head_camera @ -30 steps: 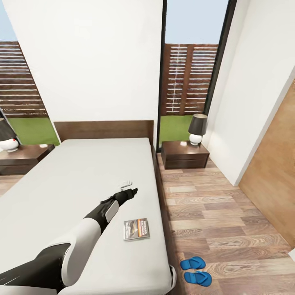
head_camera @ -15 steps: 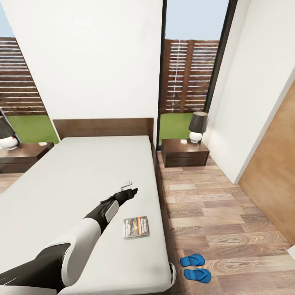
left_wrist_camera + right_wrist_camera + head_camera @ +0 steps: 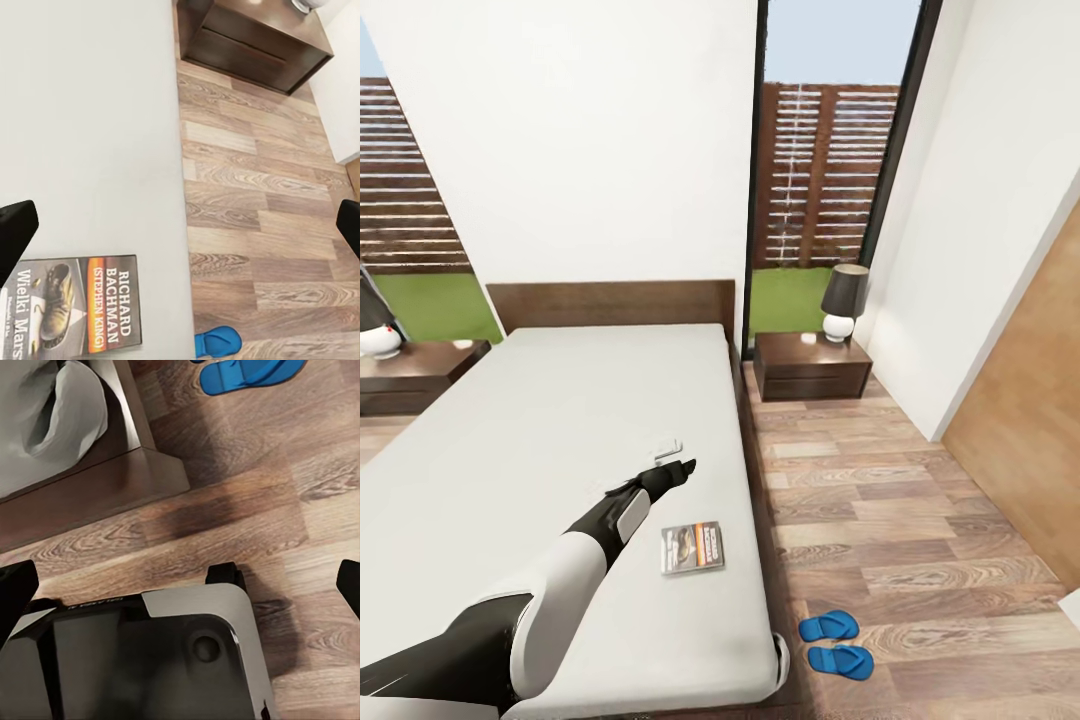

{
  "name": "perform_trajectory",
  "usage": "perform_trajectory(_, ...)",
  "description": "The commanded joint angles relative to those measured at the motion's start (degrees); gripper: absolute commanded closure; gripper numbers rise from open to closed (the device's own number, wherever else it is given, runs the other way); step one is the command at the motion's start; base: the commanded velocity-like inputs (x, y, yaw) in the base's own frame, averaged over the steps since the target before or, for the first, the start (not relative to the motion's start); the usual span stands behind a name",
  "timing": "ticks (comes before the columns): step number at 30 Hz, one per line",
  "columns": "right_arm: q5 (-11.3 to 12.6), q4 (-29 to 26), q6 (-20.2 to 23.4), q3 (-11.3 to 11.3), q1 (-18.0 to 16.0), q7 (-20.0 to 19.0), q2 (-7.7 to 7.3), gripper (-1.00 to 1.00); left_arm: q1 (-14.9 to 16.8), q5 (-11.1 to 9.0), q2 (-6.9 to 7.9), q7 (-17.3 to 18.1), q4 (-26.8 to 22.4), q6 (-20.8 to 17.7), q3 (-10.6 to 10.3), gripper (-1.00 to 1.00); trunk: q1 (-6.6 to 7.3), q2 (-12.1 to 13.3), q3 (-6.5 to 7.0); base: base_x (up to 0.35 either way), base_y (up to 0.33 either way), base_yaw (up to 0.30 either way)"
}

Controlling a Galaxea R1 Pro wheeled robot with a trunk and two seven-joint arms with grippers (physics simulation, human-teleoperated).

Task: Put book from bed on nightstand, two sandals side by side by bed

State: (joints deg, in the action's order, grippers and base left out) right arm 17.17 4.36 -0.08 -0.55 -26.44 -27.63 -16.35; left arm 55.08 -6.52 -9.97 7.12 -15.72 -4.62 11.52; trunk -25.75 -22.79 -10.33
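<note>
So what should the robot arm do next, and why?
Probably bring the open left gripper back and down onto the book. The book lies flat on the bed near its right edge, untouched, and the gripper hangs just beyond it, holding nothing.

a small flat white thing [image 3: 667,446] is part of the left gripper. outside the tall window stands a brown fence of wooden slats [image 3: 823,175] with green grass [image 3: 785,293] below it and blue sky [image 3: 840,40] above. the wall behind the bed is plain white [image 3: 580,140].
</note>
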Motion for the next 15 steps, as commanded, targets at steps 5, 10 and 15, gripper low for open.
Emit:
perform_trajectory(5, 0.4, 0.2, 0.0, 0.0, -0.1, -0.3, -0.03, -1.0, 0.0, -0.6, -0.03, 0.3, -0.1, -0.5, 0.3, -1.0, -0.03, -0.1, -0.58, 0.0, 0.0, 0.0)
perform_trajectory(10, 0.4, 0.2, 0.0, 0.0, -0.1, -0.2, -0.06, -1.0, 0.0, -0.6, -0.03, 0.2, -0.1, -0.5, 0.3, -1.0, -0.03, -0.1, -1.03, 0.0, 0.0, 0.0)
perform_trajectory(15, 0.4, 0.2, 0.0, -0.1, -0.1, -0.2, -0.02, -1.0, 0.0, -0.6, -0.03, 0.3, -0.1, -0.5, 0.3, -1.0, -0.03, -0.1, -1.49, 0.0, 0.0, 0.0)
